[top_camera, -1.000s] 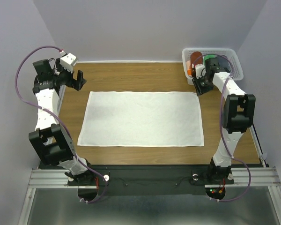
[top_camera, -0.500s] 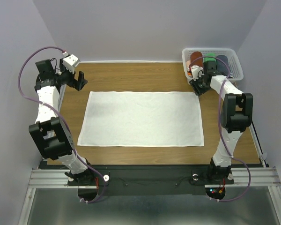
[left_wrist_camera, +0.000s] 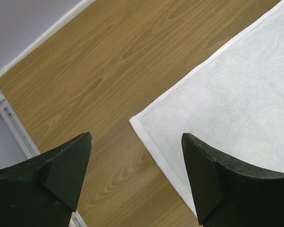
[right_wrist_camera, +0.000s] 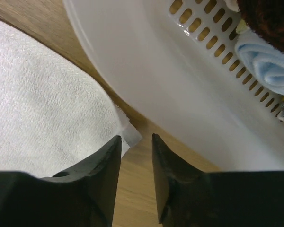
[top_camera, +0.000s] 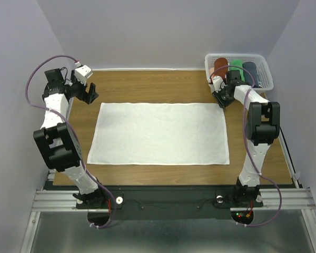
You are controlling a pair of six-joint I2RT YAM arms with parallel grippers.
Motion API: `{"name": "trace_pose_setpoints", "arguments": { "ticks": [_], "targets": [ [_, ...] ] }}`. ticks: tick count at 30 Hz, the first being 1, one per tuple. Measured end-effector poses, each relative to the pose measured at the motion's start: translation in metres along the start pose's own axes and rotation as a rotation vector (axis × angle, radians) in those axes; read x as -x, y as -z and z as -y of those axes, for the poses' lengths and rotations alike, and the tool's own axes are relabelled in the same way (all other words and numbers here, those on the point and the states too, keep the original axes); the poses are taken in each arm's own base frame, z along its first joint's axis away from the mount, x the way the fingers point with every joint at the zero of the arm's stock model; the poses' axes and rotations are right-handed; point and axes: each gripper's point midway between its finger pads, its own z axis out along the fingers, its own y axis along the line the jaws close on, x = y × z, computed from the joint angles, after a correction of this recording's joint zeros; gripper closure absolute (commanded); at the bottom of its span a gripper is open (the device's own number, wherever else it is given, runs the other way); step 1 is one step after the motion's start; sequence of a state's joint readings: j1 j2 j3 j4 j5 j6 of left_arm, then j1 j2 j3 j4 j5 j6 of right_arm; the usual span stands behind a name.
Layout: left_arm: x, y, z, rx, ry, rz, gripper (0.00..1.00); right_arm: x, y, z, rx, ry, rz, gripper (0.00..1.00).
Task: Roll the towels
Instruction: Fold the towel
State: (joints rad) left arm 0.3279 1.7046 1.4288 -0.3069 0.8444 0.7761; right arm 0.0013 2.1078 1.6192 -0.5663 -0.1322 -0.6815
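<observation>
Two even corner pinches on the white towel (top_camera: 160, 133) seem needed: left end effector (left_wrist_camera: 137, 140) wide, right end effector (right_wrist_camera: 137, 141) narrow, both empty.

White towel (top_camera: 159, 133); brown wood-grain worktop (top_camera: 147, 84); white basket (top_camera: 234, 55); rust-brown roll (top_camera: 220, 65), green roll (top_camera: 235, 64), slate blue-grey roll (top_camera: 250, 70).

Left wrist view: the white towel (left_wrist_camera: 236, 90) is cut off at the right and bottom edges; only its far left corner shows. Right wrist view: the basket (right_wrist_camera: 180, 80) runs off the top and right edges. The rust-brown towel (right_wrist_camera: 270, 16) is cut off at the top, and the pale blue cloth (right_wrist_camera: 267, 64) at the right.
</observation>
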Motion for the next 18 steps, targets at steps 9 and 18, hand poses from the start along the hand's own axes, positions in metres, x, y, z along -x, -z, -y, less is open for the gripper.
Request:
{"name": "trace_pose_setpoints", "arguments": {
  "ticks": [9,18],
  "targets": [
    [-0.045,-0.052,-0.042,0.049,0.065,-0.189,0.21,0.005,0.000,0.002,-0.002,0.011,0.014,0.99],
    [-0.099,-0.107,-0.024,0.026,0.132,-0.372,0.21,0.005,-0.002,-0.002,0.011,0.028,0.018,0.99]
  ]
}}
